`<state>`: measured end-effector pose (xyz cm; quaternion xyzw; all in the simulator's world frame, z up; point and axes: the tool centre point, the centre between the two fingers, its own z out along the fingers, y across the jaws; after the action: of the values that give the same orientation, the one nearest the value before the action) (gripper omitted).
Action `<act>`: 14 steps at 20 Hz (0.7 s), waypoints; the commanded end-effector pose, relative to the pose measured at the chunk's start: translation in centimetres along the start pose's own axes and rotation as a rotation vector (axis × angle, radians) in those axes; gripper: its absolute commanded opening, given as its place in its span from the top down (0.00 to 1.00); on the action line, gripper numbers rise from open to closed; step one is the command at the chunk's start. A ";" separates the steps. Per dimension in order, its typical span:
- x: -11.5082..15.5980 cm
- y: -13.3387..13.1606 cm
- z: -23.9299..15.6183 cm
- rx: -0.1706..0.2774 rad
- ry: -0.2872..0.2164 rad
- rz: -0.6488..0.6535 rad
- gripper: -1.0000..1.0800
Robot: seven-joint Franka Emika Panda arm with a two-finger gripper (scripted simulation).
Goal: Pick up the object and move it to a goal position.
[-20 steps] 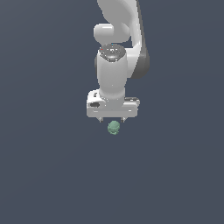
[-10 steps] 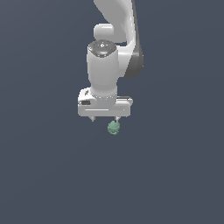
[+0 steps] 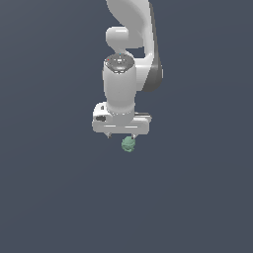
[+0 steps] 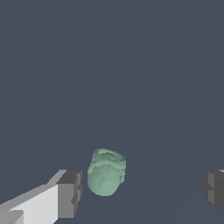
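Note:
The object, a small lumpy pale-green ball (image 3: 128, 144), lies on the dark grey floor just below the white gripper (image 3: 121, 135) in the exterior view. In the wrist view the ball (image 4: 106, 171) sits between the two dark grey fingertips (image 4: 70, 192), much closer to that one than to the other at the frame's edge. The gripper (image 4: 142, 192) is open wide and holds nothing. I cannot tell whether the near finger touches the ball.
The white arm (image 3: 128, 59) rises straight above the gripper. The flat dark grey floor (image 3: 197, 197) surrounds the ball on all sides.
The gripper's hand has shifted toward the exterior view's left and come down a little over the ball. The ball has not moved.

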<state>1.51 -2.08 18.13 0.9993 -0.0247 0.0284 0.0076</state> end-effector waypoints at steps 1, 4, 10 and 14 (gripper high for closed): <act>-0.6 -0.4 1.1 0.003 -0.007 0.032 0.04; -1.6 -1.1 2.8 0.006 -0.018 0.083 0.04; -4.0 -2.2 6.2 0.008 -0.040 0.194 0.04; -5.1 -2.7 7.6 0.007 -0.051 0.244 0.04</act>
<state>-2.64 0.59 10.74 0.9907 -0.1362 0.0054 0.0001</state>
